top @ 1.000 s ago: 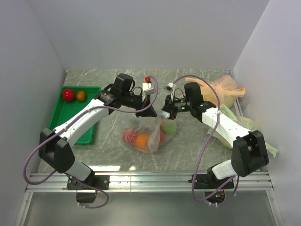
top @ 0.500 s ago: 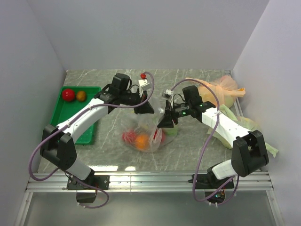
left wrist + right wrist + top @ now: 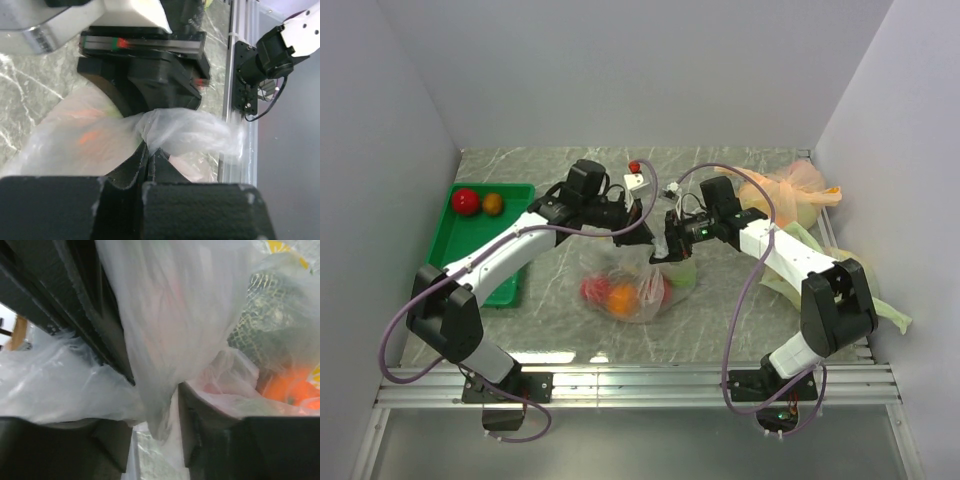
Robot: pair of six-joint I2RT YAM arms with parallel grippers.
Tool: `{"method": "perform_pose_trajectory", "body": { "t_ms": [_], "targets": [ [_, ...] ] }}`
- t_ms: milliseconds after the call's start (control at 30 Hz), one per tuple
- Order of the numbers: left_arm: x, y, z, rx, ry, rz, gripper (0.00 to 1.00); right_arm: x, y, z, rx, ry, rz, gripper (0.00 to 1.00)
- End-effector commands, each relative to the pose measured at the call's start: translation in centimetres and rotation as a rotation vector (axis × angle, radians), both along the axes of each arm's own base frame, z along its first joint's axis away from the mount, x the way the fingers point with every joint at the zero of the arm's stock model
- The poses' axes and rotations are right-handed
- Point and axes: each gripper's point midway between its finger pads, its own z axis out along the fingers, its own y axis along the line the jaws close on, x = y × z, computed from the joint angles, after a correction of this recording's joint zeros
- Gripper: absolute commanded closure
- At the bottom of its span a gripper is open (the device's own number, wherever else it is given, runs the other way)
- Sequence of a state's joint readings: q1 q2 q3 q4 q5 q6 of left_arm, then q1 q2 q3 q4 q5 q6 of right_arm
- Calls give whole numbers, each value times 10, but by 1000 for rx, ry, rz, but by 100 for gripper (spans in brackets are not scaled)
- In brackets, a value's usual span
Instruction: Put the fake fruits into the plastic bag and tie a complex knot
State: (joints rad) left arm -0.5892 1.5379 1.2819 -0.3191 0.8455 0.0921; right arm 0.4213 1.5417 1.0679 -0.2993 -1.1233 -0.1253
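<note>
- Change at the right gripper (image 3: 666, 248): a second ago its jaws are shut, now they stand partly apart around a hanging fold of the plastic bag (image 3: 620, 265), and it is nearer to the left gripper (image 3: 640, 236).
- Left gripper stays closed tight on a twisted bag handle.
- Meaning, as I judge: the right side is re-gripping, so the knot is in work.
- Bag rests mid-desk (image 3: 720, 320), between both arms.
- Count: four fake fruits (image 3: 620, 297) visible inside (two red, one orange, one light green); two more on the green tray (image 3: 470, 232); one orange-tinted bag (image 3: 790, 195); one pale green bag (image 3: 845, 262).
</note>
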Motion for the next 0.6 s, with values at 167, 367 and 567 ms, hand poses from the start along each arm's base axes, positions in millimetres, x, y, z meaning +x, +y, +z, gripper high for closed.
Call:
{"method": "perform_pose_trajectory", "body": {
  "t_ms": [167,367,567],
  "targets": [
    [9,20,60,-74,-47,60,70,10,3,16,48,-85,16,100],
    [41,57,107,-91,-105,184,41,7,5,23,82,-123,63,100],
    [63,53,87,-11,-162,125,34,7,7,25,81,-178,120,100]
  ]
}}
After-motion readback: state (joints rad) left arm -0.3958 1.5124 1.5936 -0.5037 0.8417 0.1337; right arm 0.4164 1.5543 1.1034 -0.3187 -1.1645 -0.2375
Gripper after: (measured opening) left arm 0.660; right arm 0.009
